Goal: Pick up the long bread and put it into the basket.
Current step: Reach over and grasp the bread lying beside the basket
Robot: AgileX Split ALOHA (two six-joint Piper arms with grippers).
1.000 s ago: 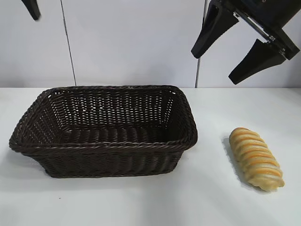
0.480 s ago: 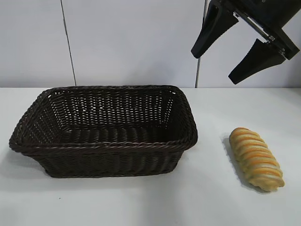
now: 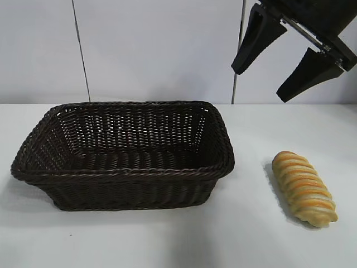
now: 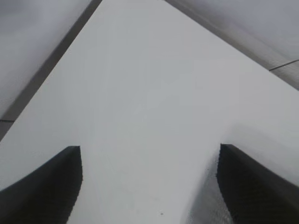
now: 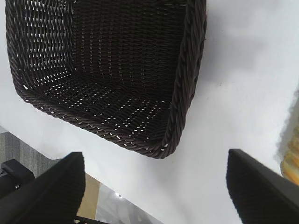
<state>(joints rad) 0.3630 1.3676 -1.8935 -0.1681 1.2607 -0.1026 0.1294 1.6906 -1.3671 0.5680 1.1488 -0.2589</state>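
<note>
The long bread (image 3: 304, 188), golden with orange-brown ridges, lies on the white table to the right of the basket (image 3: 122, 173); only a sliver of the long bread (image 5: 292, 158) shows at the edge of the right wrist view. The dark wicker basket (image 5: 184, 84) holds nothing. My right gripper (image 3: 259, 85) hangs high above the gap between basket and bread, open and holding nothing; in its own view the right gripper (image 5: 154, 156) looks down on the basket's corner. My left gripper (image 4: 149, 148) is outside the exterior view; its fingers stand open over bare table.
A white table (image 3: 251, 234) carries only the basket and the bread. A pale wall with two dark vertical seams stands behind it. The table's edge and floor (image 5: 107, 200) show in the right wrist view.
The left gripper's tip has left the exterior view at the top left. The right gripper has shifted slightly to the right. Bread and basket have not moved.
</note>
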